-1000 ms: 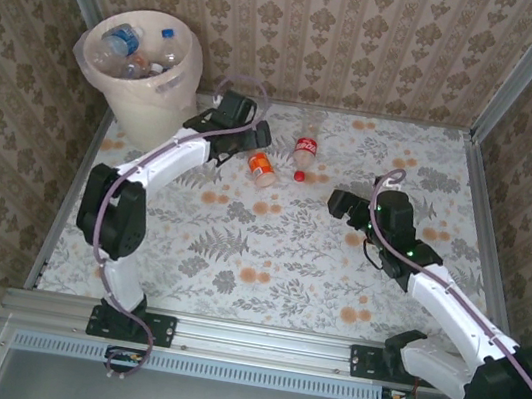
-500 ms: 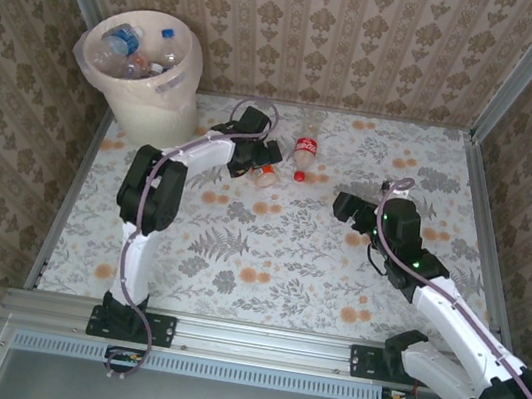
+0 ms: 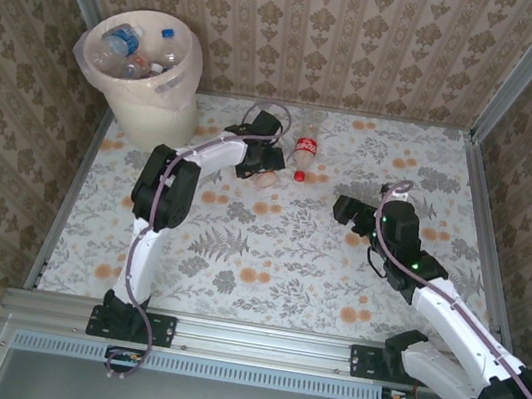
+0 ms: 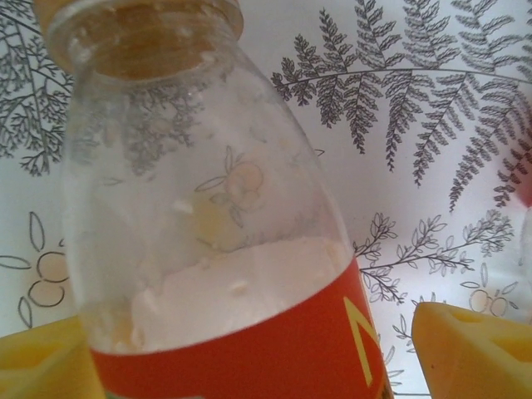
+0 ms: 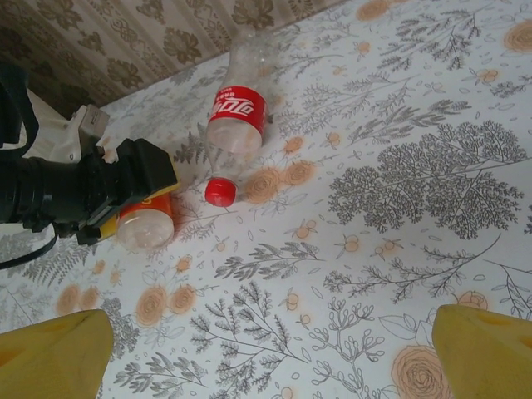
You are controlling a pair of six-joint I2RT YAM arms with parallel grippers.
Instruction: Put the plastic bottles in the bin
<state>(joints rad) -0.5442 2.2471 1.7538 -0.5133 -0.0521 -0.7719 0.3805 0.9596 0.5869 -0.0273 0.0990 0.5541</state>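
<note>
The left gripper (image 3: 265, 169) straddles a lying clear plastic bottle with an orange label (image 4: 224, 249). Its yellow fingers (image 4: 465, 349) stand apart, with a gap showing beside one of them. Toward two o'clock of it lies a clear plastic bottle with a red label and red cap (image 3: 305, 149). The round cream plastic bin (image 3: 159, 107) stands at the ten o'clock corner of the floral table (image 3: 268, 251), with several bottles (image 3: 127, 41) inside. The right gripper (image 3: 347, 217) hovers at three o'clock, its jaws spread wide and holding nothing.
</note>
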